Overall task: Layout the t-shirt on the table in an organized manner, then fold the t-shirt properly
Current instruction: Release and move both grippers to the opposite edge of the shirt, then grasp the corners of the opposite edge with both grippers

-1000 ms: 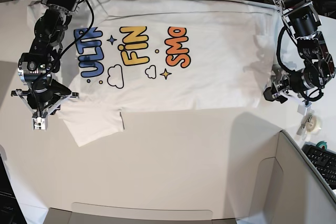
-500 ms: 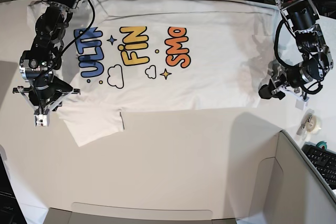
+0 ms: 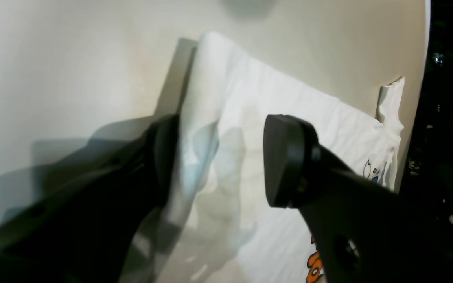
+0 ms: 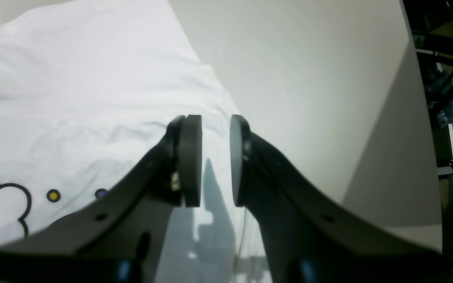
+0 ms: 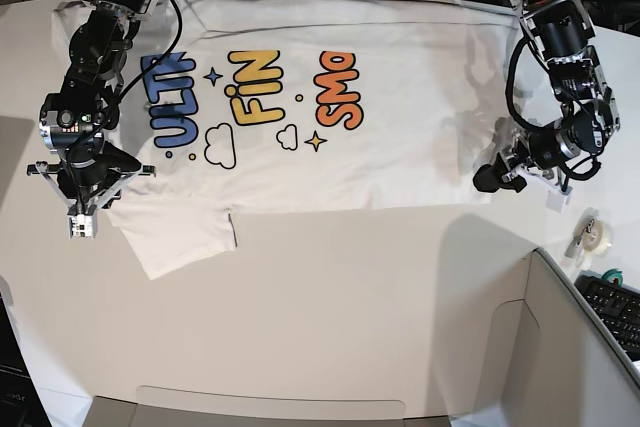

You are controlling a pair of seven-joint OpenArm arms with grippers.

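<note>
The large smooth white surface (image 5: pixel 330 297) carries the white short-sleeved cotton t-shirt (image 5: pixel 400 137), printed in blue, yellow and orange lettering with clouds and stars. It lies spread flat, print up, across the far half of the surface, one sleeve (image 5: pixel 180 237) pointing toward the near side. A grey box-like bin (image 5: pixel 570 347) stands at the near corner, with a roll of tape (image 5: pixel 597 234) just beside it.

The left gripper (image 3: pixel 218 161) sits at the shirt's hem end, its jaws spread wide to either side of a rumpled fold of cloth, not closed on it. The right gripper (image 4: pixel 215 157) hovers at the sleeve end over the shirt's edge, jaws narrowly parted with nothing between them.

Laying out looks nearly finished; the step in hand seems to be taking hold of the near edge to begin folding. Next, each pair of jaws probably needs to pinch that edge and carry it across together, keeping the cloth taut.
</note>
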